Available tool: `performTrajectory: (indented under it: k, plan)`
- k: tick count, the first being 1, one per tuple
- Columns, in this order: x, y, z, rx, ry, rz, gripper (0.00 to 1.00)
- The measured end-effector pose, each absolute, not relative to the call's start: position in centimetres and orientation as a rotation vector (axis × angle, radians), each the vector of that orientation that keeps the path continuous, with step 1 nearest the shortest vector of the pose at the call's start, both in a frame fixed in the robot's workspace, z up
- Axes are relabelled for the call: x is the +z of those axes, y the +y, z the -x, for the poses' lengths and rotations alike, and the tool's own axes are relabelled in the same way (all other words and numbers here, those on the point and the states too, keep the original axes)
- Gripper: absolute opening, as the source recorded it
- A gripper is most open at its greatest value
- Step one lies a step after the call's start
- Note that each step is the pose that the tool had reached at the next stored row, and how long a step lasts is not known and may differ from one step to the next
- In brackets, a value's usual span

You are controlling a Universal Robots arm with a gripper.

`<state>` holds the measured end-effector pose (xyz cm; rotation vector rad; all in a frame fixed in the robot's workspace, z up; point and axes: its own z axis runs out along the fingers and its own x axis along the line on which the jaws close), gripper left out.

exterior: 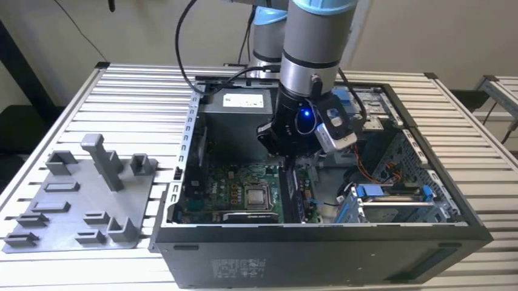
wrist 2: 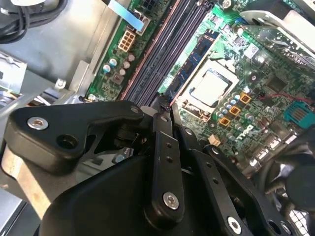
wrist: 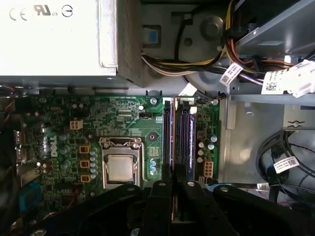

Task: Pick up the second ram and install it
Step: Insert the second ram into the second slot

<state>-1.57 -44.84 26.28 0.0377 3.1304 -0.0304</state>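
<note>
My gripper [exterior: 283,159] reaches down into the open computer case, over the memory slots beside the silver processor [exterior: 257,197]. In both wrist views its black fingers [wrist: 160,196] stand close together on the top edge of the second ram [wrist 2: 194,61], a slim dark stick. The stick is held on edge above the slots and runs away from the fingertips [wrist 2: 165,104]. In the first wrist view the ram [wrist: 171,142] shows edge-on as a dark bluish strip. The empty-looking parallel slots [wrist 2: 162,54] lie just beside it.
The green motherboard [exterior: 215,182] lies on the case floor. A grey power supply [wrist: 49,34] and bundled cables [wrist: 197,54] crowd the far end. A blue-tabbed drive cage [exterior: 396,200] is on the exterior view's right. The grey plastic tray [exterior: 73,200] with upright posts sits outside the case.
</note>
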Motion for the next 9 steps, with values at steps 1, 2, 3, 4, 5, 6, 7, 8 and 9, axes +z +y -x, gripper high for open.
performTrajectory:
  k: [1,2,3,4,5,6,7,8,9]
  plan:
    - [26.18,-44.93,1.57,-0.031,3.13,-0.039,0.14]
    - [26.07,-45.01,1.57,-0.03,3.13,-0.04,0.14]
    - [25.96,-45.1,1.56,-0.03,3.13,-0.041,0.14]
    - [25.87,-45.2,1.56,-0.03,3.13,-0.041,0.14]
    - [25.8,-45.31,1.56,-0.03,3.13,-0.041,0.14]
    - [25.74,-45.42,1.56,-0.03,3.13,-0.041,0.14]
    - [25.69,-45.5,1.57,-0.03,3.13,-0.042,0.14]
    - [25.64,-45.56,1.57,-0.03,3.13,-0.042,0.14]
    - [25.62,-45.61,1.57,-0.03,3.13,-0.042,0.14]
